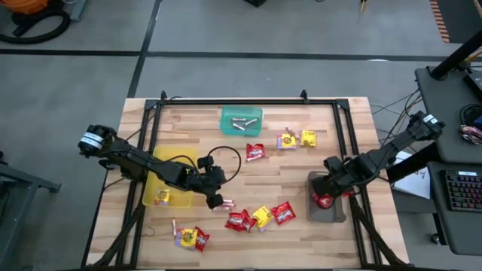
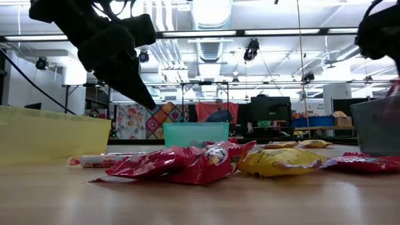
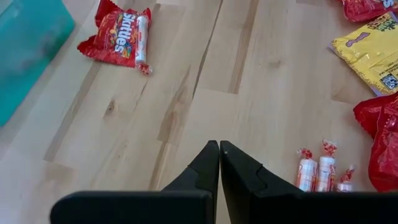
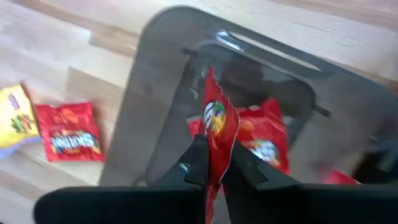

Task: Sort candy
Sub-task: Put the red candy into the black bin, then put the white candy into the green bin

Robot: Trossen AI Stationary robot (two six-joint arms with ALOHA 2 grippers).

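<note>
Hovering just above the wood beside the yellow tray [image 1: 175, 169]: left gripper [image 1: 215, 199], fingers pressed together on nothing, pinkish twisted rolls [image 3: 318, 171] lying just next to the tips. One yellow packet [image 1: 163, 197] already inside that tray. Scattered over the table's near part: red packets [image 1: 239, 220], more yellow ones [image 1: 261, 217], a small mixed cluster [image 1: 190, 238] toward the near left corner. Silver rolls [image 1: 242, 123] resting in the green tray [image 1: 241, 113] at the far side, a red packet [image 1: 255, 153] near it. Pinching a red packet [image 4: 216, 127] upright over the grey tray [image 1: 337, 211]: right gripper [image 1: 325, 198], more red ones below it inside.
</note>
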